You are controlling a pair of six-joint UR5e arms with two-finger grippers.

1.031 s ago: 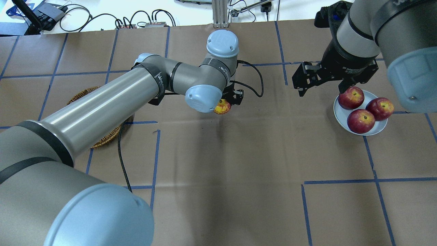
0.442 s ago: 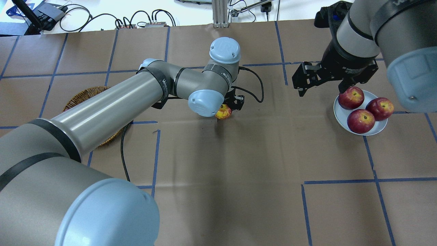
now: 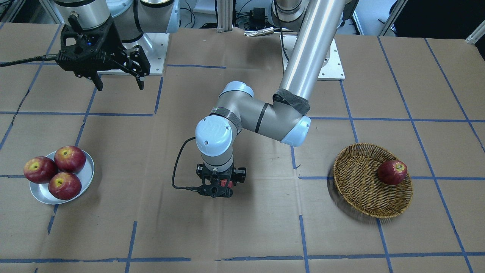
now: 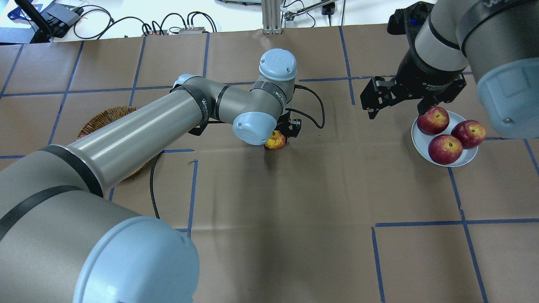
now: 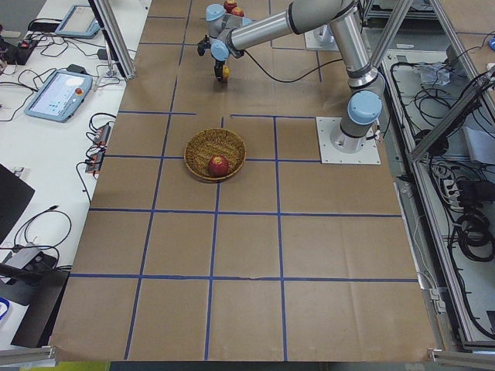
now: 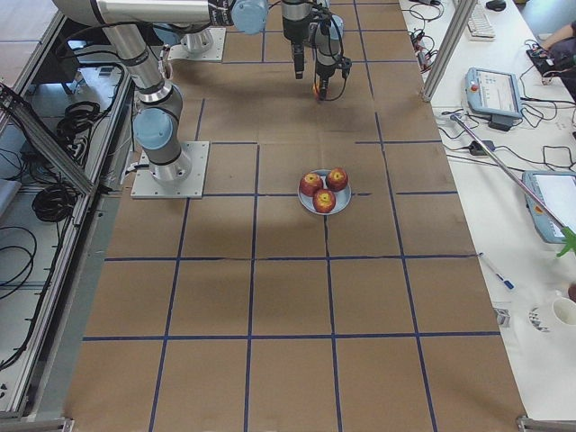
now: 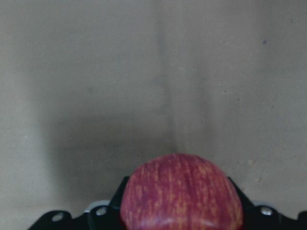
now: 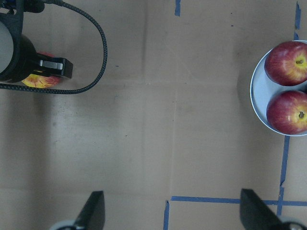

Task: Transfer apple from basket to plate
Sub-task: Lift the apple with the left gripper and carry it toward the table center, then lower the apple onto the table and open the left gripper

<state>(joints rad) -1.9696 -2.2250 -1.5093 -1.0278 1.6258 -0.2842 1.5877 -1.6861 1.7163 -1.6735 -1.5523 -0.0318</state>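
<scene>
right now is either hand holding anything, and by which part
The left hand is opening around the streaky orange-red apple, letting it go; the right hand is open and empty.

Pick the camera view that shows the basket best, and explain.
Front-facing: the whole basket shows, unblocked, one red apple inside. The left-side view shows it whole but small; overhead, the left arm covers most of it; other views miss it.

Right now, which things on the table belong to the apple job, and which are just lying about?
In the job: the apple, being let go by the left gripper; the basket; the plate.
Lying about: three darker apples on the plate; one red apple in the basket; the right gripper, open, holding nothing.
</scene>
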